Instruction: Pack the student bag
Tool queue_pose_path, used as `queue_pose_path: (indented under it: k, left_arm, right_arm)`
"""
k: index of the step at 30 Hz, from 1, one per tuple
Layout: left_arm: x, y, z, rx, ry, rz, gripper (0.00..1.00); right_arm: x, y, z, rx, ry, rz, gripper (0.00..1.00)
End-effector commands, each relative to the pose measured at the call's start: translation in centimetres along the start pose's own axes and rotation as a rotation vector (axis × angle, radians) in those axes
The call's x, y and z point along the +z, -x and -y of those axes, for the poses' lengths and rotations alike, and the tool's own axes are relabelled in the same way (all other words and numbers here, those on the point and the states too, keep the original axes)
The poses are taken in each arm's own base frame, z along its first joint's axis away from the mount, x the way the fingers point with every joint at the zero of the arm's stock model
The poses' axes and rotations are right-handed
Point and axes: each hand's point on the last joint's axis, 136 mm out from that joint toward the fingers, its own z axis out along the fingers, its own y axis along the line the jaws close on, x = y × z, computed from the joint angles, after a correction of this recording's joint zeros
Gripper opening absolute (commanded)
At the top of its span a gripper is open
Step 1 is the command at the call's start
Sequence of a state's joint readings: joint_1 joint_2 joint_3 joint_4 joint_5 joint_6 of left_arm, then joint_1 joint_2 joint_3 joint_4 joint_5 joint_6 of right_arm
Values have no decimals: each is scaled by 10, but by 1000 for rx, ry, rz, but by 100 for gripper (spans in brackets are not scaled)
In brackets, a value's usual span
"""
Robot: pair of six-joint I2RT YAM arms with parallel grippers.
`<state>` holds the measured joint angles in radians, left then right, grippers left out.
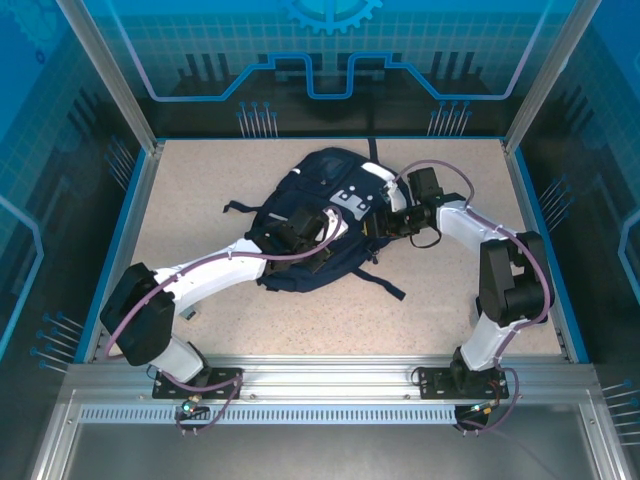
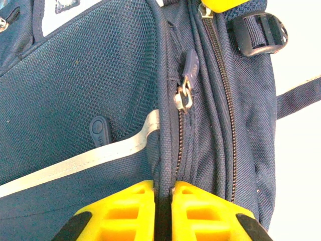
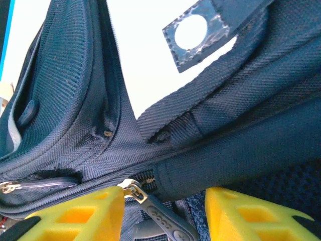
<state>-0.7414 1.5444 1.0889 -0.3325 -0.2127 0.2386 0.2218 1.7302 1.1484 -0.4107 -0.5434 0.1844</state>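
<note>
Now I am clamping a seam of the student bag in my left gripper; my right gripper, farther, is straddling the zip pull, jaws apart.

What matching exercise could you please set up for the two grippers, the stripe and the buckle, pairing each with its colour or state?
Things:
1. left gripper
2. right gripper
3. stripe
4. buckle

Colour or state:
A. black
B. jaws apart, zip pull between them
C. silver-white
D. pinching a seam of the bag

Pairs: 1-D, 2-B, 3-C, 4-A
</note>
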Motion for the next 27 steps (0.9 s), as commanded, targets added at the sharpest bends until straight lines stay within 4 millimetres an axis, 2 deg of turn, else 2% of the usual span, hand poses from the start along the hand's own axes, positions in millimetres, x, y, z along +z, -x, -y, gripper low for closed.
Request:
queue_pose_path:
  k: [1, 7, 11, 18, 21, 23, 27]
  left_arm:
    - [-12, 20, -10, -37, 23, 89, 11]
    - [-9, 19, -12, -39, 34, 80, 11]
    - [-10, 20, -12, -37, 31, 81, 11]
    - [-9, 20, -11, -39, 29, 78, 11]
    - [-8, 19, -11, -45, 29, 76, 11]
    - [-6, 18, -11, -48, 30, 70, 10]
    - [-4, 18, -12, -59, 35, 66, 10]
  right_arm:
    - [4, -5, -21, -46, 84, -32, 47]
    - [2, -14, -24, -51, 74, -47, 47]
    - [3, -19, -19, -49, 45, -54, 38]
    - [1, -19, -14, -60, -9, -44, 12]
    - [-3, -17, -15, -67, -34, -33, 4]
    - [-6, -17, -17, -71, -43, -25, 0]
    - [-9, -22, -28, -94, -18, -24, 0]
